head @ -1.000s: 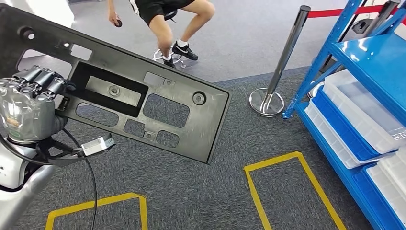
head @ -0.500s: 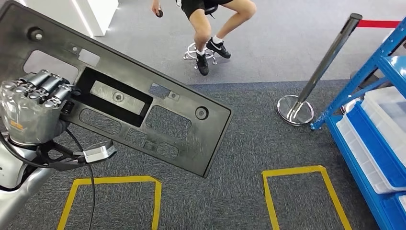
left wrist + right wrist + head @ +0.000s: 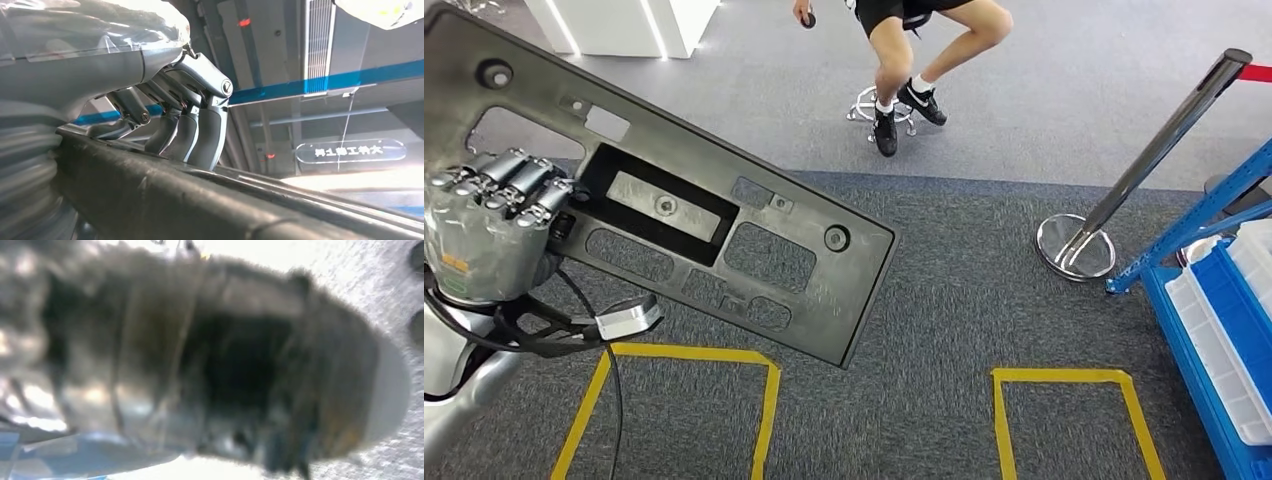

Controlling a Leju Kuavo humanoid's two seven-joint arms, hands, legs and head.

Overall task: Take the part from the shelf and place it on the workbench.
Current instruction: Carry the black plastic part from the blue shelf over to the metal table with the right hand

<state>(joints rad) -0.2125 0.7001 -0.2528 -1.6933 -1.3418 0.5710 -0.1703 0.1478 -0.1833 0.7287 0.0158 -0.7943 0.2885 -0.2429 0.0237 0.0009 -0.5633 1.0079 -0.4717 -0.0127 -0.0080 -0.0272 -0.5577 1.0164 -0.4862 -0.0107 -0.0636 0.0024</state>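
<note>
Where the head view looks down at grey carpet, the left hand grips a long black plastic panel by its near end, fingers curled over the edge; the left wrist view shows those fingers hooked over the panel's dark rim.

Item 1, panel: flat, rectangular, moulded with cut-outs, a recessed rectangular pocket and round bosses; held in the air above the floor, tilted, its far end slanting down toward the carpet.

Item 2, right hand: blurred at close range in the right wrist view; whether it is spread or closed cannot be told.

Item 3, floor markings: two yellow tape rectangles, one below the panel, one further right.

Item 4, stanchion: chrome post on a round base, red belt at the top, standing near the shelf.

Item 5, blue metal shelf: at the right edge, carrying blue and white trays.

Item 6, person: legs, black shorts and black shoes, beyond the carpet edge on smooth grey floor.
</note>
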